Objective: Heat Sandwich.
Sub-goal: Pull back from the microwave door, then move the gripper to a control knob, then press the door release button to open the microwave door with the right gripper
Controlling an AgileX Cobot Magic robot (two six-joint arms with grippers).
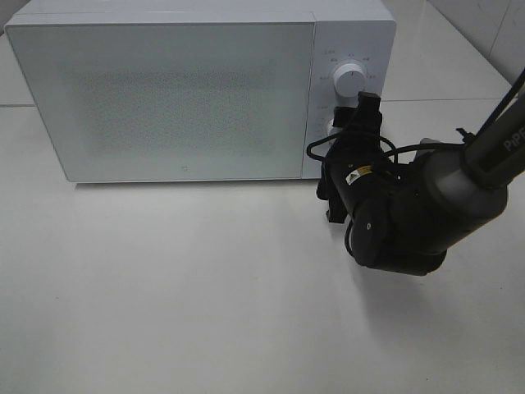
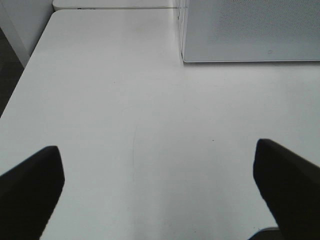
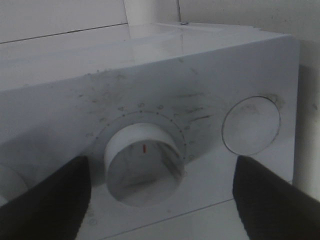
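Observation:
The white microwave (image 1: 164,90) stands at the back of the table with its door closed. The sandwich is out of view. My right gripper (image 1: 338,135) is up against the microwave's control panel, below the upper dial (image 1: 350,81). In the right wrist view, the right gripper (image 3: 161,165) is open. Its dark fingers (image 3: 55,195) stand on either side of a white dial (image 3: 142,155) with a red mark, clear of it. My left gripper (image 2: 157,165) is open over bare table, holding nothing, and is outside the exterior high view.
A round white button (image 3: 251,125) sits beside the dial on the panel. The white table (image 1: 180,287) stretches in front of the microwave. The microwave's lower corner (image 2: 250,30) shows in the left wrist view. The right arm (image 1: 459,180) reaches in from the right.

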